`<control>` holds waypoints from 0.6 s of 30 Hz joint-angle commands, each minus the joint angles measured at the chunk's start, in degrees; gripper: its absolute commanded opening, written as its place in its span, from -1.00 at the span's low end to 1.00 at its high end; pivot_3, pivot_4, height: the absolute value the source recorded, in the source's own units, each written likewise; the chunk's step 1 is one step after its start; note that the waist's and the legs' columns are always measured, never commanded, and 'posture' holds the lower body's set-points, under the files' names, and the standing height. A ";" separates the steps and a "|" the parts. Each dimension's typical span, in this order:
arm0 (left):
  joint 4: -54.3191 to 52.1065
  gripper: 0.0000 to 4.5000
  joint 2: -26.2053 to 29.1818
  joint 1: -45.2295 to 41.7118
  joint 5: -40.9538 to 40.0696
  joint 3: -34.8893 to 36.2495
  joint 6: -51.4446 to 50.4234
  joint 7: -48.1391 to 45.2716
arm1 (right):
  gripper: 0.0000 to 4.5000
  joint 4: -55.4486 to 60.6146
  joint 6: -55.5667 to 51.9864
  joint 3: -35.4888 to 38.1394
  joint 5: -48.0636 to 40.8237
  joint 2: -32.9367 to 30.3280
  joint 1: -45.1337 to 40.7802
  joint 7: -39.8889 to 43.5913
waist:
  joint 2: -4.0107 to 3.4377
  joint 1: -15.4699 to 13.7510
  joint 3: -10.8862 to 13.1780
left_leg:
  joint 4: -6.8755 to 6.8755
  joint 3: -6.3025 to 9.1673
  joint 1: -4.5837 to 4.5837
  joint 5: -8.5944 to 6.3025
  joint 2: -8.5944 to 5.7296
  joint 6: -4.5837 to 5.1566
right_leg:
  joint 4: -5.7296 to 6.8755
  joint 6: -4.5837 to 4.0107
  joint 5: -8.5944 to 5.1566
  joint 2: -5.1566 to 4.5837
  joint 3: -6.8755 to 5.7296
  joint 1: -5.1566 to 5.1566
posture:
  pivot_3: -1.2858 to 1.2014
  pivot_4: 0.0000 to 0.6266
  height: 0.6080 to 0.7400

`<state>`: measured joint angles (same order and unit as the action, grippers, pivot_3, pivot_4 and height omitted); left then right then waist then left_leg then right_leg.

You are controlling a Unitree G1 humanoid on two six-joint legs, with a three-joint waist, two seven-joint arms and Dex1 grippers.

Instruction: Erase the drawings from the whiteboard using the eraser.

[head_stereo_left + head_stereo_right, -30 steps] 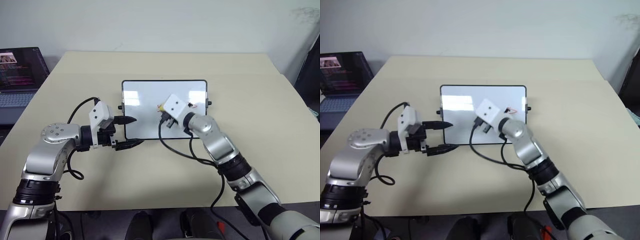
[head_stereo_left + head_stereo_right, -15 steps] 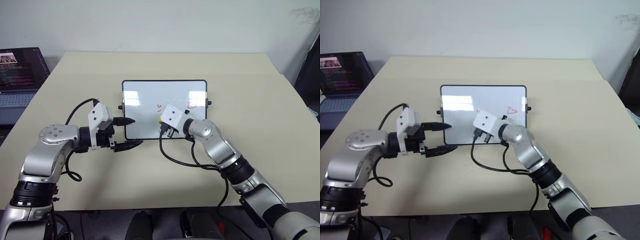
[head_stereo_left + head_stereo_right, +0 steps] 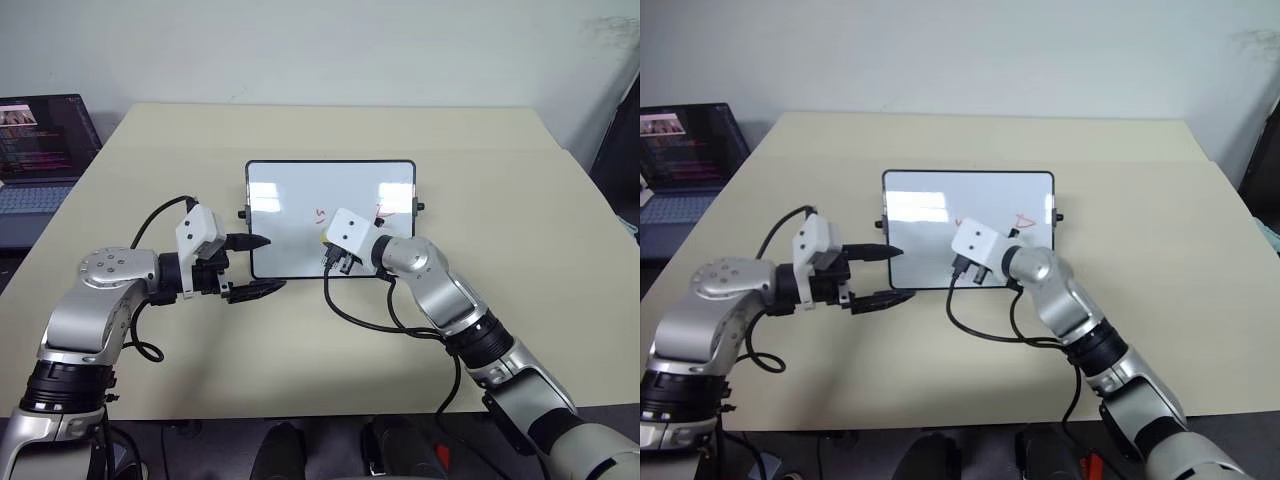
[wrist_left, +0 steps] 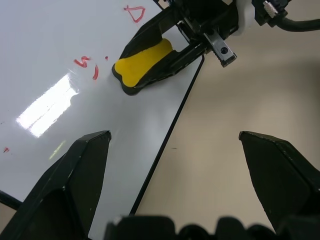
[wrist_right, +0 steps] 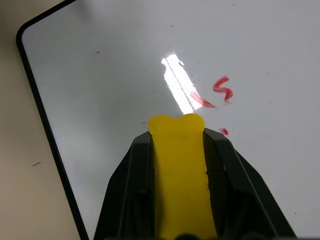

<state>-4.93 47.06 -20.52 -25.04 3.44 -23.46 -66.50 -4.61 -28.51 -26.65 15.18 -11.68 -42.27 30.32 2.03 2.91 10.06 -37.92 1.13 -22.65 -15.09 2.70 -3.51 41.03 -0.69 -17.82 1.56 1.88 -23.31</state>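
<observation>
1. The whiteboard lies flat near the middle of the beige tabletop, its long edges running left to right.
2. The right gripper sits over the near-centre part of the board; its fingers are pinched on the eraser, the yellow block clamped between them with its front end sticking out.
3. In the left wrist view the eraser's dark underside rests on the white surface, just inside the board's near frame edge.
4. The drawings: an S-like red scribble with short dashes lies just beyond the eraser's tip, apart from it. A small triangle-like red mark sits farther toward the board's right side, partly hidden in the eye views by the right wrist housing.
5. The left gripper is at the board's near-left corner, fingers spread wide and holding nothing; one fingertip is over the board, the other over the bare tabletop beside the frame.
6. A black cable loops from the right wrist across the tabletop in front of the board.
7. An open laptop stands off the far-left edge, well apart from the board.
</observation>
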 commanded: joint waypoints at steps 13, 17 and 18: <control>-2.11 1.00 0.70 -0.06 -0.80 1.55 0.04 0.36 | -0.56 -0.38 -2.74 -0.11 0.73 -1.55 0.45 4.69 | 0.00 0.00 0.00 | 0.01 0.00 0.01 0.00 0.00 0.00 | -0.03 0.00 0.01 0.00 0.00 0.01 | 0.03 -0.52 1.00; -1.80 1.00 0.91 -0.03 -0.55 1.70 -0.07 0.69 | -0.56 -0.36 0.32 0.94 -0.06 1.00 -1.24 3.39 | 0.00 0.01 0.00 | 0.01 0.00 0.01 0.00 0.00 0.00 | -0.03 0.00 0.00 0.01 0.01 0.01 | 0.03 -0.52 1.00; -1.55 1.00 0.92 -0.16 -0.33 1.68 -0.14 1.03 | -0.56 -0.97 1.60 1.07 0.09 1.70 -1.85 2.55 | 0.00 0.10 0.00 | 0.01 0.00 0.01 0.00 0.00 0.00 | -0.03 0.00 0.00 0.01 0.00 0.01 | 0.03 -0.52 1.00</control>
<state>-4.98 47.09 -20.31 -25.03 3.45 -23.58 -65.77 -5.04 -28.50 -26.09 15.46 -10.75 -42.89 34.06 2.03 3.01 10.06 -37.91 1.12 -22.64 -15.09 2.70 -3.51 41.00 -0.70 -17.82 1.58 1.90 -23.30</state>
